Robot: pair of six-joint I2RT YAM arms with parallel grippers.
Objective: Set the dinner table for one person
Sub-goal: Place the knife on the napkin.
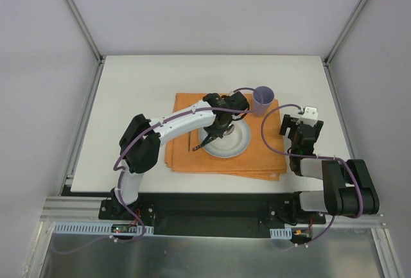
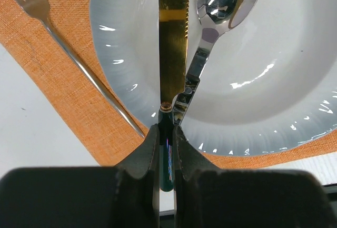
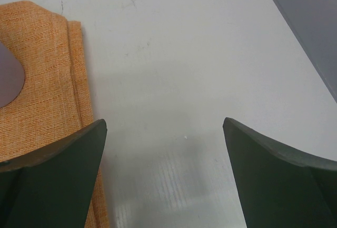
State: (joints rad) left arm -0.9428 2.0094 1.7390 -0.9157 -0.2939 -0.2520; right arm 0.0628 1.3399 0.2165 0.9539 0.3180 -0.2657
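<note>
Well — dinner table (image 3: 174, 54) beneath right tool (image 3: 164, 125).

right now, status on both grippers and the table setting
Left gripper shut on knife, blade over plate beside spoon. Right gripper open, empty, over dinner table. Fork on placemat.

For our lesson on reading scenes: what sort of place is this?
Probably a robotics lab test cell, not a home: left arm and right arm bolted at a white table's edge, bare grey walls, a staged placemat and plate.
</note>
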